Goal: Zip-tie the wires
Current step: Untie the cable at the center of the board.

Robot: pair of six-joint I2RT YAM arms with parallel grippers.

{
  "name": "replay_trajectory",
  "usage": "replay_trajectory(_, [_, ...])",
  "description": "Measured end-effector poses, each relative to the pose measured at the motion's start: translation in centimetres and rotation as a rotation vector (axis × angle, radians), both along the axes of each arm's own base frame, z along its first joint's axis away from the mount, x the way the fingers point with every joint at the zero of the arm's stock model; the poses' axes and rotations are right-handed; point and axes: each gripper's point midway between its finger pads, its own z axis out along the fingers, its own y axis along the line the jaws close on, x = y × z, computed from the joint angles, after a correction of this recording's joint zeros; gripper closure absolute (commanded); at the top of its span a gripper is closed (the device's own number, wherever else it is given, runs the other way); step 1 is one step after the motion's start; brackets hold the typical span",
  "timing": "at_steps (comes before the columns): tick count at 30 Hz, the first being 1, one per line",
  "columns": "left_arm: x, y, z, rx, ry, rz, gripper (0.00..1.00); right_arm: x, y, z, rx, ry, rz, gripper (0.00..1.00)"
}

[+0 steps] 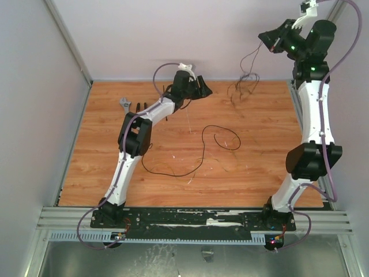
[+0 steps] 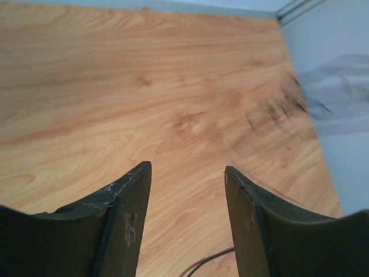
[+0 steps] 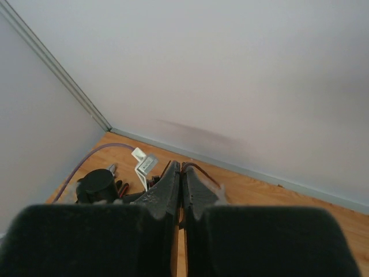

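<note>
Wires (image 1: pixel 241 86) at far edge of table (image 1: pixel 115 173), in tight-shut right gripper (image 1: pixel 266 40) aloft; left gripper (image 1: pixel 206 90) half-open, empty.

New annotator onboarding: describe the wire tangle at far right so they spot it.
Go to the far right corner of the wooden table, below the raised right end effector. The wires hang there as a small wispy tangle, one strand running up to it. Unlike the long black loop lying flat mid-table, they are bunched.
</note>
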Motion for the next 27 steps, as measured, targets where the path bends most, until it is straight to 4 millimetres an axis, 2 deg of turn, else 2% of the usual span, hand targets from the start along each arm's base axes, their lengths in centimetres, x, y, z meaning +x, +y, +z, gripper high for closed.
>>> replay_trajectory(6, [-0.4, -0.7, 5.9, -0.074, -0.098, -0.051, 0.36, -1.6, 0.0, 2.2, -0.022, -0.064, -0.008, 1.00])
replay_trajectory(9, [-0.6, -0.8, 8.4, -0.099, -0.142, -0.060, 0.35, -1.6, 0.0, 1.3, -0.028, -0.058, -0.009, 1.00])
replay_trajectory(11, [-0.7, -0.8, 9.2, -0.109, -0.158, -0.064, 0.33, -1.2, -0.1, -0.4, -0.029, -0.024, -0.013, 1.00])
replay_trajectory(14, [-0.7, -0.9, 9.3, -0.113, -0.159, -0.067, 0.30, -0.3, -0.4, -3.5, -0.032, 0.044, -0.021, 1.00])
replay_trajectory(21, [-1.3, -1.6, 8.7, -0.125, -0.131, -0.097, 0.26, 1.8, -1.3, -8.3, -0.061, 0.142, -0.065, 1.00])
replay_trajectory(25, [-2.8, -2.6, 6.2, -0.096, -0.077, -0.121, 0.26, 2.6, -1.7, -10.3, -0.078, 0.188, -0.094, 1.00])
replay_trajectory(27, [-4.4, -3.0, 3.7, -0.066, -0.028, -0.129, 0.26, 2.7, -1.9, -10.9, -0.083, 0.207, -0.108, 1.00])
